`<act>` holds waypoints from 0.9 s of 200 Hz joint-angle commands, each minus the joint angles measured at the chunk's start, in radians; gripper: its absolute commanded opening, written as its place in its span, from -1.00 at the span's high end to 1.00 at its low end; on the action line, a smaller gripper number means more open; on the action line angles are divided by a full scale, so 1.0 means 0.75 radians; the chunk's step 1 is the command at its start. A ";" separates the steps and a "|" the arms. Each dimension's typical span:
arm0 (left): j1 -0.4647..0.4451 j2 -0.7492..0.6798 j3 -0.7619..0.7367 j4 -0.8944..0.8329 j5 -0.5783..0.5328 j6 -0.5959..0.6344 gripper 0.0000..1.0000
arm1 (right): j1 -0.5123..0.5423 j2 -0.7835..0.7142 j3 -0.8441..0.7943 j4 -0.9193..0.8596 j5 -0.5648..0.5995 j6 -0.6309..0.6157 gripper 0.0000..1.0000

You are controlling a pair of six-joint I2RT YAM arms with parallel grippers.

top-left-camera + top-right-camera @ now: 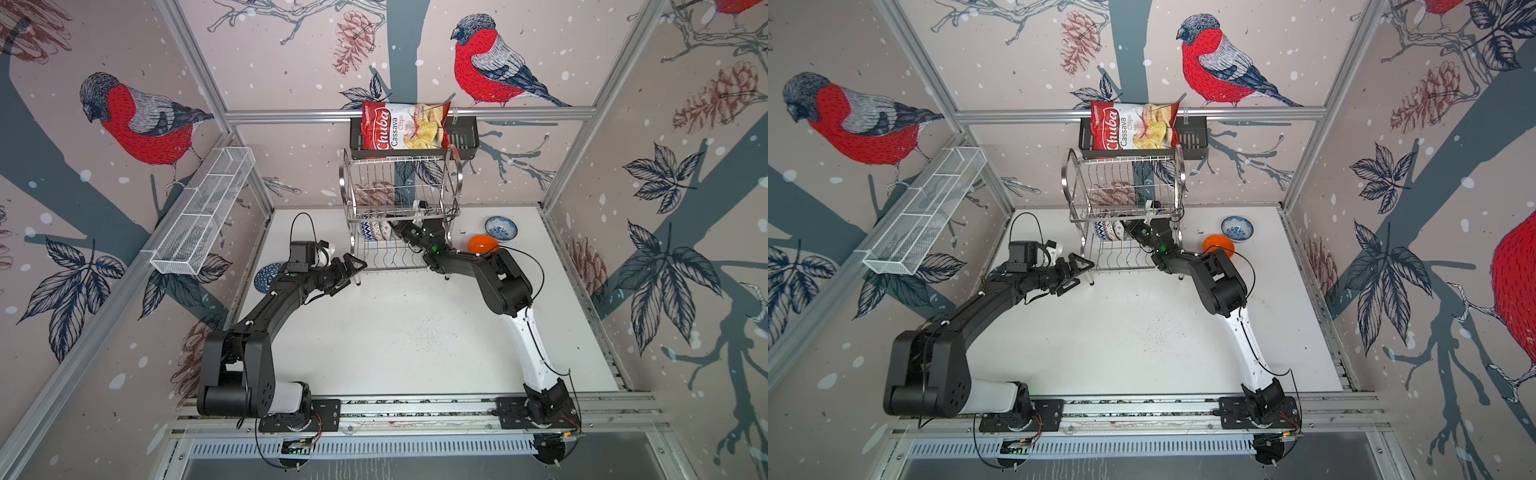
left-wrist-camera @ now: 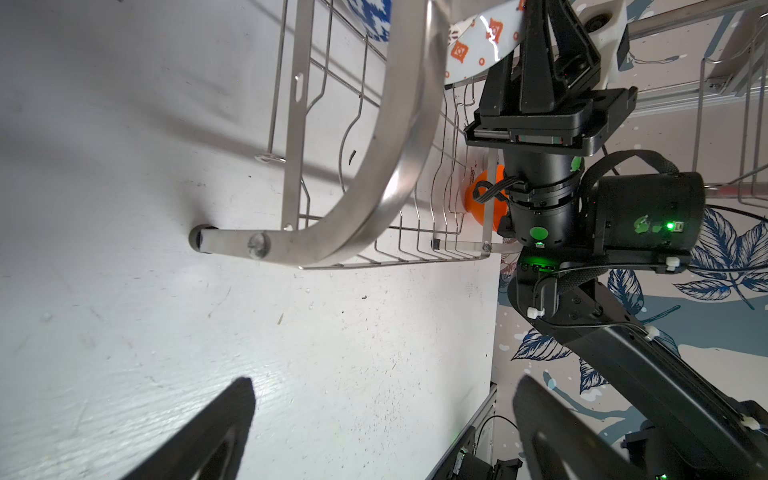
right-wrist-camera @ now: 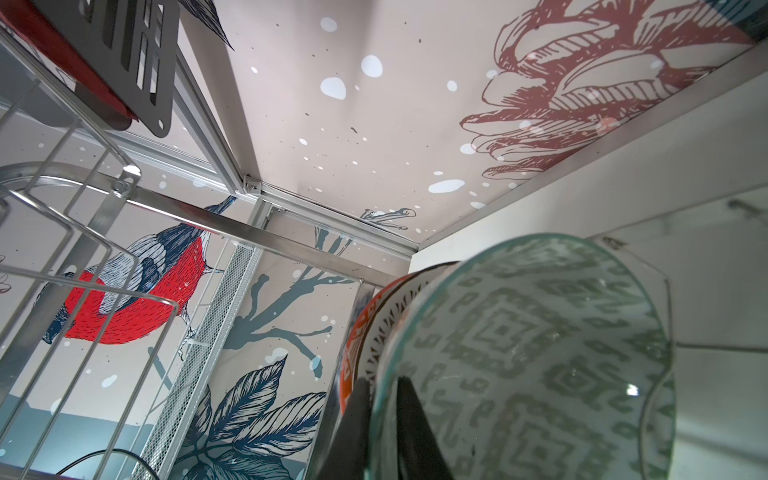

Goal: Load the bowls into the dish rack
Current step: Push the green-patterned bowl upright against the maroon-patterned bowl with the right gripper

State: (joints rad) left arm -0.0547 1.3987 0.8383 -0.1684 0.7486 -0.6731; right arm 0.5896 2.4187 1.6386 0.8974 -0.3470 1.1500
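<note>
Here, my right gripper (image 3: pixel 382 386) pinches the glossy, curved rim of the grey-green bowl (image 3: pixel 540 353), one finger inside and one outside. The bowl stands on edge beside the orange-white bowl (image 3: pixel 353 332) in the lower tier of the shiny steel-wire dish rack (image 1: pixel 458 183), upper middle in both top views. My left gripper (image 1: pixel 358 272) gapes wide just left of the rack, holding nothing.

White table (image 1: pixel 395 332) carries the dish rack (image 1: pixel 374 217) at the back, orange bowl (image 1: pixel 482 244) and floral bowl (image 1: pixel 500 228) beside it, dark blue bowl (image 1: pixel 266 277) far left.
</note>
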 commanded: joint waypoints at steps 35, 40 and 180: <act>-0.003 -0.010 0.001 0.014 0.007 0.012 -0.95 | 0.001 -0.030 -0.010 0.006 -0.011 -0.026 0.67; -0.003 -0.010 -0.001 0.014 0.007 0.012 -0.95 | 0.002 -0.031 -0.011 0.006 -0.011 -0.024 0.67; -0.003 -0.013 -0.004 0.014 0.006 0.012 -0.95 | 0.006 -0.040 -0.016 -0.002 -0.011 -0.019 0.66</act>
State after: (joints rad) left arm -0.0555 1.3949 0.8379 -0.1684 0.7486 -0.6731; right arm 0.5926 2.4058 1.6283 0.8852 -0.3477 1.1500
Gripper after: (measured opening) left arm 0.973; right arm 0.167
